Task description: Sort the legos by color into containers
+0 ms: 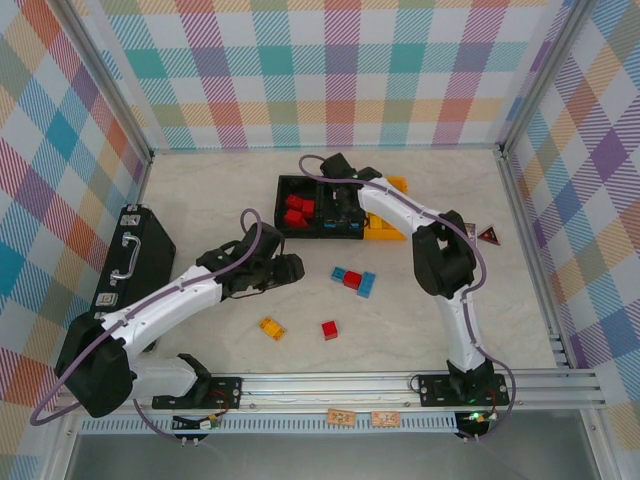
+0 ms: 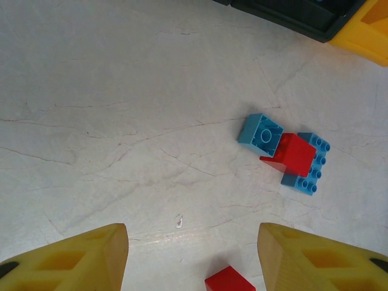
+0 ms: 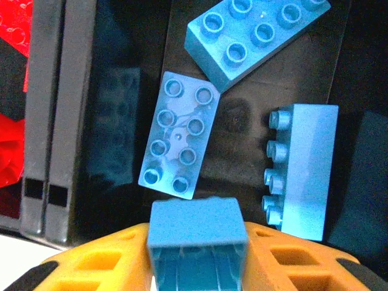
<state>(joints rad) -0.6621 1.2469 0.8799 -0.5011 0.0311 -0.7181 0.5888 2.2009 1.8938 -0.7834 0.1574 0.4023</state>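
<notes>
Currently the right claw point(image 3: 197, 239) clasps a blue brick point(image 3: 195, 218) low over the middle bin point(image 3: 242, 115), where 3 blue bricks point(image 3: 179, 133) already lie. Dropped here, it could land on them, tip and bounce over the divider point(image 3: 57, 121) among the red bricks point(image 3: 9, 145) at the frame's left. The left claw point(image 2: 193, 233) hangs spread and empty over the worktop point(image 2: 121, 91). At right centre, a red brick point(image 2: 291, 153) leans on 2 blue ones point(image 2: 262, 134), crowding any grasp.

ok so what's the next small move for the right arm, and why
Probably open the right gripper and release the held blue brick. It sits between the yellow fingers over the black bin, where three blue bricks lie, so dropping it there looks like the right colour match.
</notes>
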